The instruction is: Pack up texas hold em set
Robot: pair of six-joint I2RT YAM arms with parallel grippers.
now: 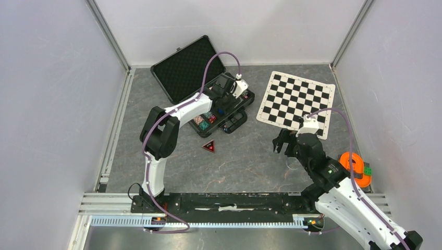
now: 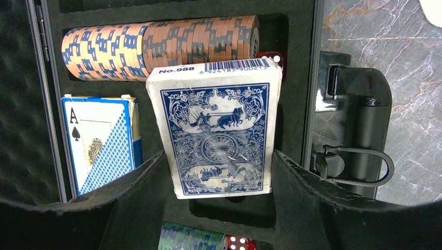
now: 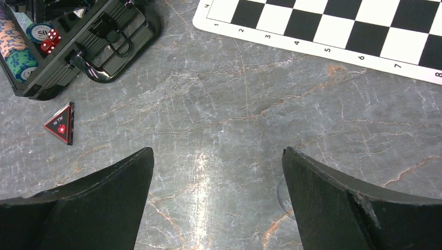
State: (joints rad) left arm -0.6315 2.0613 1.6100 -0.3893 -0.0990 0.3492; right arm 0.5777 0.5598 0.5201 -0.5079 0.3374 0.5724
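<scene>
Left gripper (image 2: 219,154): fingers (image 2: 136,182) press on the two long edges of a blue-backed card deck (image 2: 216,125), pinching it above the open briefcase (image 2: 310,78). The barcode end points away from the wrist. A dark foam recess (image 2: 229,211) shows under the deck's near edge. Just beyond the far edge lies a row of orange-and-blue chips (image 2: 156,46) on its side, with a red die (image 2: 271,57) at the deck's far right corner. Left of the deck a strip of foam separates it from a second deck (image 2: 101,148), ace of spades showing, seated in its slot. On the right there is little room: the case wall runs close beside the right finger, with the handle (image 2: 359,125) outside it and the marble tabletop (image 2: 412,78) past that. Green chips (image 2: 190,238) and another die (image 2: 238,242) sit nearest the wrist. Right gripper (image 3: 219,166): fingers spread wide, nothing between them, over bare tabletop with open room on all sides. Ahead and to the right is the edge of the chess mat (image 3: 333,26). Ahead and to the left are the briefcase corner and a triangular "ALL IN" token (image 3: 61,124), lying apart from the case.
</scene>
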